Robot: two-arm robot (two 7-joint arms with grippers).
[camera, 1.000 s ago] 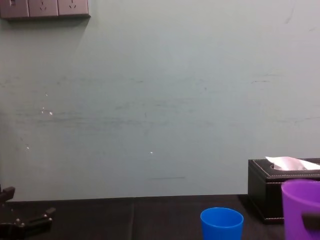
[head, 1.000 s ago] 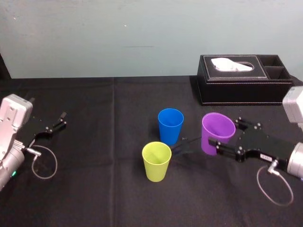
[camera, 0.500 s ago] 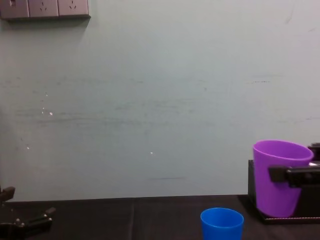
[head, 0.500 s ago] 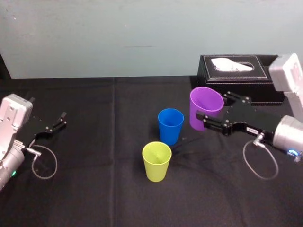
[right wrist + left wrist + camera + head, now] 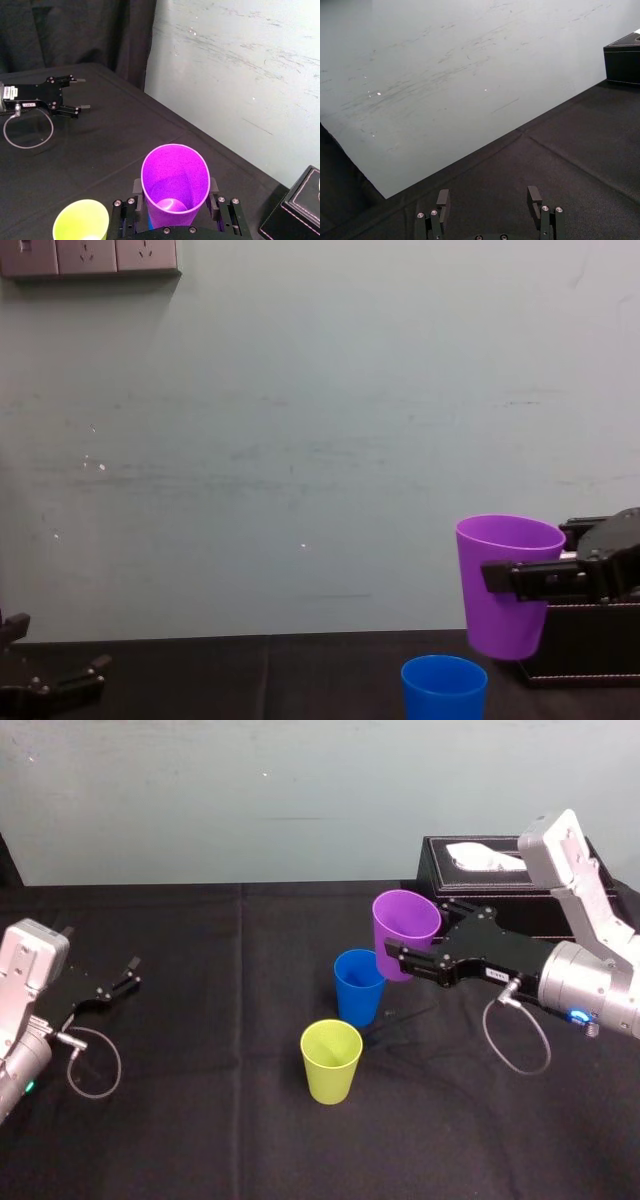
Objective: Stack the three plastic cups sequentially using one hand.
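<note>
The purple tapered plastic cup (image 5: 405, 932) is hanging in the air near the table's middle, mouth up and long axis close to vertical. The right gripper (image 5: 402, 952) is clamping it, one slim black finger on each side of the wall just below the rim.

The blue tapered plastic cup (image 5: 359, 986) is standing upright on the black cloth-covered table (image 5: 200, 1120), below the purple cup and near the table's middle. In the chest view the purple base is riding just above the blue rim's level and is offset toward the right edge, so the two axes are not yet lining up. Judgement: the coming move is calling for a short leftward shift, then a straight descent.

The yellow-green tapered plastic cup (image 5: 331, 1060) is standing just beside the blue cup, toward the near edge, and nothing is touching it.

The left gripper (image 5: 120, 978) is resting near the left edge with fingers spread and gripping nothing. The right arm is the nearer one.
</note>
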